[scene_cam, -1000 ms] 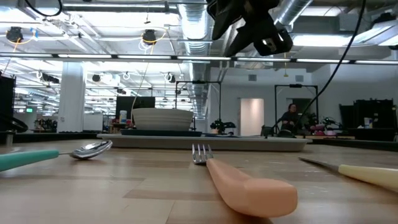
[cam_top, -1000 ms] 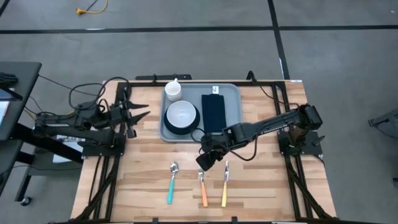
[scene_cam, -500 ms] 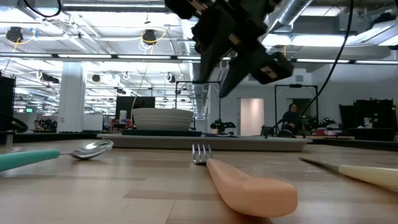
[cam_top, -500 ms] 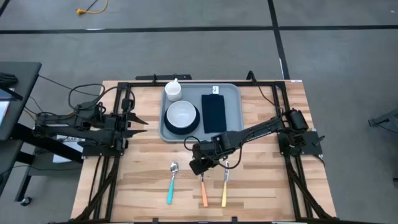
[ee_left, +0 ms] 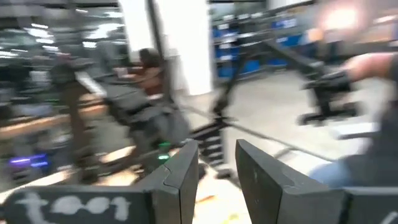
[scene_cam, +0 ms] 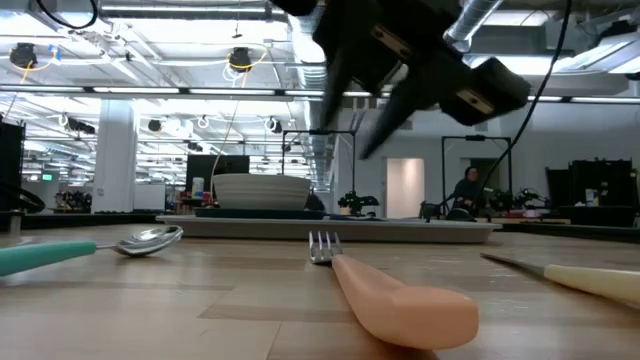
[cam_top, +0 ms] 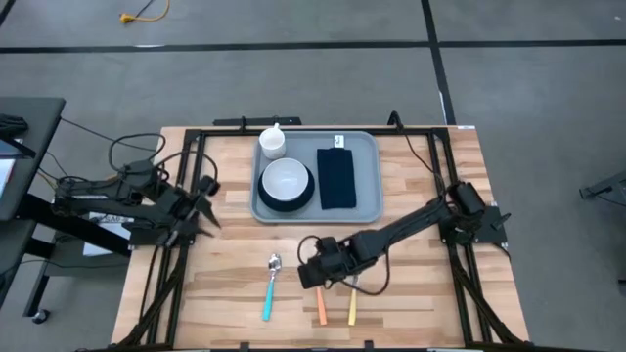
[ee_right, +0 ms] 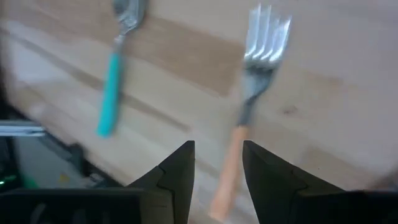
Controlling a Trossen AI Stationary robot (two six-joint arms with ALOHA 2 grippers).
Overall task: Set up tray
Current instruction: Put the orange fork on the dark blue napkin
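I see grey concrete floor (cam_top: 293, 78) with dark seam lines, exposed ceiling ducts (scene_cam: 300, 40), round hanging lamps (scene_cam: 238, 58), white door (scene_cam: 405, 187).

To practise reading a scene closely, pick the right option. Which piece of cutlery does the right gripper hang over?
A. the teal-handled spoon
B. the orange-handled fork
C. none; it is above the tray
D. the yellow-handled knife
B: the right wrist view shows the right gripper with its jaws apart, lined up over the orange-handled fork, and the high view puts it at that fork, with the teal-handled spoon off to one side.
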